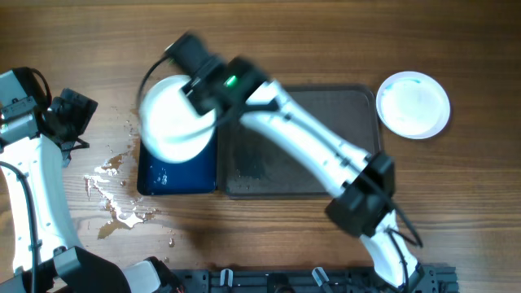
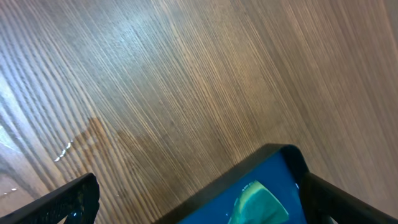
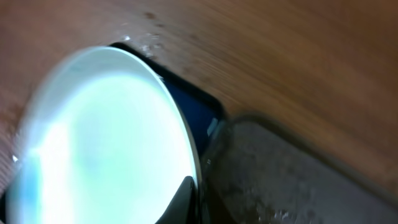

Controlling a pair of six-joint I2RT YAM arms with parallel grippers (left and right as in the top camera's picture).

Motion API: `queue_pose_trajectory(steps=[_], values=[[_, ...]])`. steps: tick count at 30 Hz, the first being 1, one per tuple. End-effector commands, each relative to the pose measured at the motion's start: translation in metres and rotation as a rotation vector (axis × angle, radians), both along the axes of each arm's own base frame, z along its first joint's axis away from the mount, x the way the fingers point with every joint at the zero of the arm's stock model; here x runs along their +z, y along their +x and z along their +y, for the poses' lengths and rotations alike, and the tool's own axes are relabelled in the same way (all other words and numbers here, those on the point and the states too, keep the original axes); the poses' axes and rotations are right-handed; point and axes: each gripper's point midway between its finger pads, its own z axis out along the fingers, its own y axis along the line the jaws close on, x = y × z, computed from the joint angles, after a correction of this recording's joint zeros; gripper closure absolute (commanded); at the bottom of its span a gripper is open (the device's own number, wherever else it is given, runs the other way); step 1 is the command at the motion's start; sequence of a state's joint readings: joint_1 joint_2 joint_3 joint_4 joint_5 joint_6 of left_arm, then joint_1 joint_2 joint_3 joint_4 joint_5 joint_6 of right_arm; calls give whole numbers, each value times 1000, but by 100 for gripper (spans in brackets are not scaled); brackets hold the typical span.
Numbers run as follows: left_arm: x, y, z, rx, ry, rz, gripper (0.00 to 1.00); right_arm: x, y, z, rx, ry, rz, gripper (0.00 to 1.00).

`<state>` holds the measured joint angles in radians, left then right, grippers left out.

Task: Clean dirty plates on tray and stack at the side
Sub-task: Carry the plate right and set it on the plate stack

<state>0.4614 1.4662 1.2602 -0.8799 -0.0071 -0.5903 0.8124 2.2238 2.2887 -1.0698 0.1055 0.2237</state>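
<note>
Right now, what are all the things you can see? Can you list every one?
held plate: one, white, gripped at its rim above the blue tray.
plate at the side: one showing, white with a faint blue tint, on the table right of the grey tray. I cannot tell if more lie under it.
grey tray: one, dark grey, middle of the table.
blue tray: one, deep blue, against the grey tray's left side.
spill: several patches, clear and shiny, left of the blue tray.
table: one, brown wood.
left gripper: one, black, open, at the far left.
right gripper: one, black, shut on the held plate.
</note>
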Motion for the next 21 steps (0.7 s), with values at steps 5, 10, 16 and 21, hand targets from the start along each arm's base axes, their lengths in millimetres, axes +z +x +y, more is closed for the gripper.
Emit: queue_pose_trajectory(steps=[5, 10, 16, 21], values=[[-4, 12, -30, -71, -57, -8, 0, -9, 71, -136, -473, 232, 313, 96], [-8, 34, -92, -253, -60, 4, 0, -22, 90, -270, -690, 152, 370, 96], [-29, 51, -146, -404, -69, 42, 0, -40, 59, -440, -960, 6, 474, 96], [-37, 60, -169, -467, -67, 41, 0, -91, 5, -527, -1173, 15, 659, 96]])
